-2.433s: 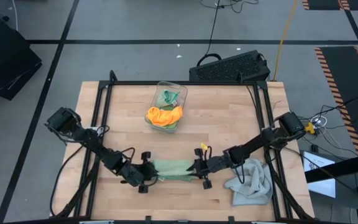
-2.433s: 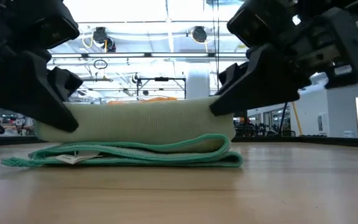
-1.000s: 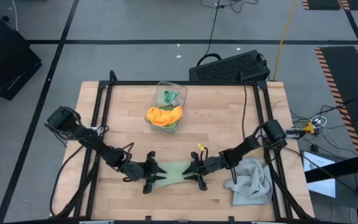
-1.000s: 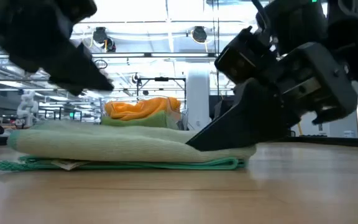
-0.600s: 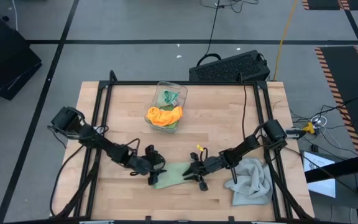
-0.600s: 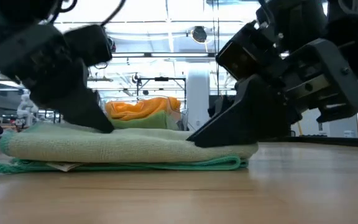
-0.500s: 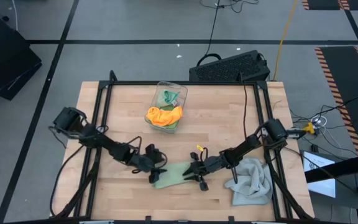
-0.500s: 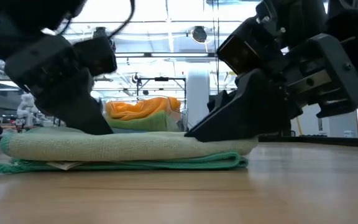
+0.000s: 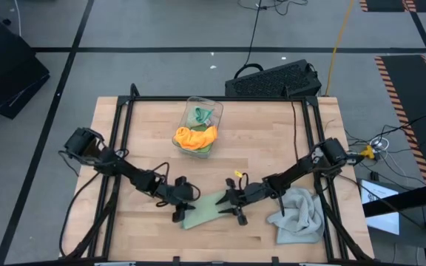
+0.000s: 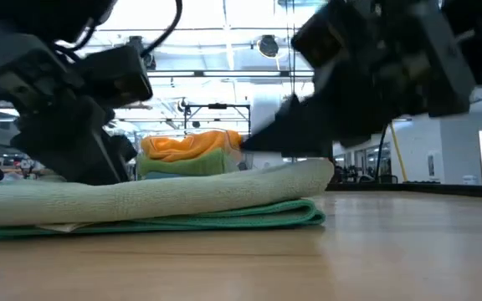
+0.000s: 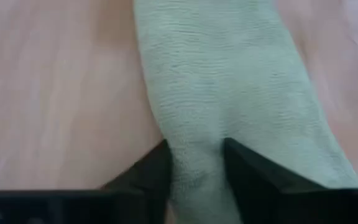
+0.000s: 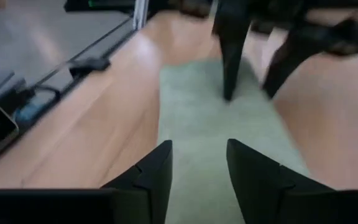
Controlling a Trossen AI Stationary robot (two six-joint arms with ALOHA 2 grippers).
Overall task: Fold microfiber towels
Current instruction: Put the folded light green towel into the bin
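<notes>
A sage green towel [image 9: 207,209], folded into a narrow strip, lies flat on the wooden table's near half, slanted between my two grippers. My left gripper [image 9: 178,208] is at its left end, slanting down, with cloth between the fingers. My right gripper [image 9: 233,205] hovers just above the towel's right end [image 10: 308,176]. Its fingers are apart, and in the right wrist view the towel [image 12: 216,118] lies flat below them. A darker green edge [image 10: 249,219] shows under the upper layers. My left gripper is closing on a bunch of the towel's upper layers at its left end [image 11: 196,168] between its two fingers [image 11: 151,174]. The fingers slant down from the table's left and lie along the strip. The towel stays lying on the table.
A clear plastic bin [image 9: 214,107] at the table's far middle holds an orange towel [image 9: 195,137] and a bright green one [image 9: 203,114]. A crumpled light grey towel [image 9: 299,214] lies at the near right. A black frame [image 9: 198,98] borders the table.
My left gripper has come down onto the towel's left end and opened its nearly shut fingers around the cloth. My right gripper has let go of the towel's right end. The towel's left end has slid a little left, and its upper layers lie lower at the right end.
</notes>
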